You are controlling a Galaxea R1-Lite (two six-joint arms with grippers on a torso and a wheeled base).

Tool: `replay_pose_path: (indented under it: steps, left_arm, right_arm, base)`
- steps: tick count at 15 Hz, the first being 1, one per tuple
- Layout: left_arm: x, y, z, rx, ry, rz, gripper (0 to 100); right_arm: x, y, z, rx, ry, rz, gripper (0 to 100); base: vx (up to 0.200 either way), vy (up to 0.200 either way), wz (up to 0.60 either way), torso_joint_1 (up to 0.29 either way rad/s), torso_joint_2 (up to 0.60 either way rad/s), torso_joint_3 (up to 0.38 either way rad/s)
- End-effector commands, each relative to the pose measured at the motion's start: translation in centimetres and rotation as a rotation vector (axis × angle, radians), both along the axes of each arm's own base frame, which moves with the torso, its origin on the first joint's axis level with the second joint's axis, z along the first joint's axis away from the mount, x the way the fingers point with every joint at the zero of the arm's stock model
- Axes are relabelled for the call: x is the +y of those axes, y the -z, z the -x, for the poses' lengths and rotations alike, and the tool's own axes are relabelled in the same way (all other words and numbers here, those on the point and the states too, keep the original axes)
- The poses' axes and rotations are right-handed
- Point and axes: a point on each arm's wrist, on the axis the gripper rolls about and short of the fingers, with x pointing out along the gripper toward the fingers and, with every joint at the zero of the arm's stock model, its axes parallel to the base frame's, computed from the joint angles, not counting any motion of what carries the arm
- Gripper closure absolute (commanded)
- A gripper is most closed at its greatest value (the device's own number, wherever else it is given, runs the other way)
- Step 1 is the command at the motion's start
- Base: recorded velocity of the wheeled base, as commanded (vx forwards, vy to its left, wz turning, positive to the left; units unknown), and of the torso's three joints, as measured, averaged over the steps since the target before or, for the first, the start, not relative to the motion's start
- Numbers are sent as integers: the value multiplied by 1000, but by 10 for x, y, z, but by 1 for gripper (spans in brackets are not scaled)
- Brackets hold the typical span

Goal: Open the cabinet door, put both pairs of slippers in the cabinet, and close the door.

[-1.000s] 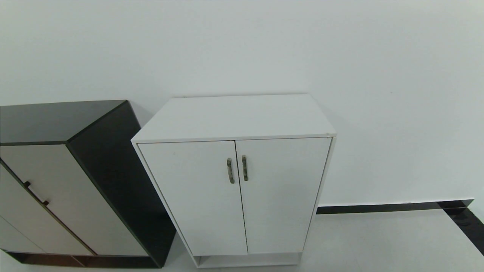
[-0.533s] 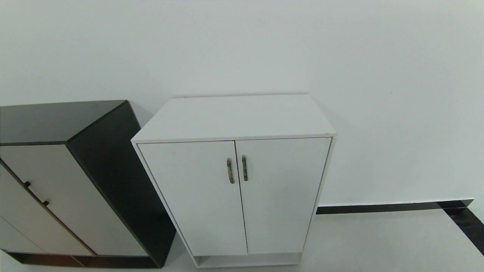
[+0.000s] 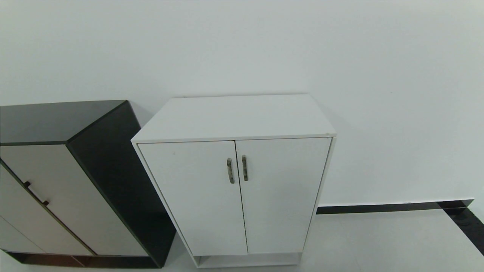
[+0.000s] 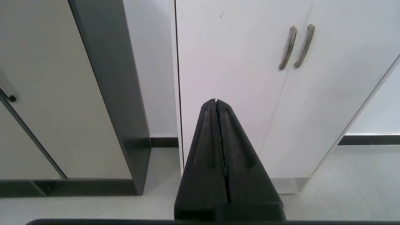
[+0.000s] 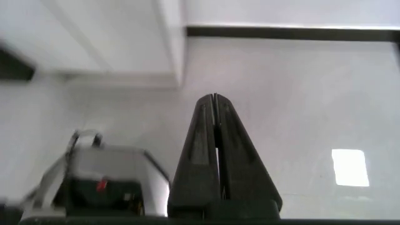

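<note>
1. Head view: the white cabinet point(image 3: 234, 118) stood against the pale wall point(image 3: 378, 75) with both of its doors closed. The left door point(image 3: 193, 196) and the right door point(image 3: 280, 192) met at the middle. Two upright metal handles point(image 3: 230, 170) sat just beside each other, one on either side of that seam. A dark cabinet point(image 3: 109, 162) with pale door fronts stood close by on the robot's left, angled a little. A black skirting strip point(image 3: 393, 207) ran along the foot of the wall on the right, above the grey floor point(image 3: 378, 241).

2. Left wrist view: the left gripper point(image 4: 215, 102) had its black fingers pressed flat together, pinching nothing. It was held apart from the white cabinet point(image 4: 231, 62), pointing at the left door, below and to one side of the handles point(image 4: 287, 48). The dark cabinet point(image 4: 106, 94) stood beside it, with a narrow gap of wall between the two.

3. Right wrist view: the right gripper point(image 5: 214, 98) was likewise closed tight on nothing and hung over bare floor point(image 5: 300, 100). A lower corner of the white cabinet point(image 5: 112, 31) showed, blurred, beyond it. The skirting strip point(image 5: 294, 31) ran away from that corner.
</note>
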Motion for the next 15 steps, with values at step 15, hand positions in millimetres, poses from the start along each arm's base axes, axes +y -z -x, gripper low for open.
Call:
replay_pose_path:
  steps: [15]
  left_arm:
    - [0, 0, 0, 1, -1, -4, 100]
  right_arm:
    - [-1, 3, 37, -463, 96, -21, 100]
  base:
    - [0, 0, 0, 0, 0, 0]
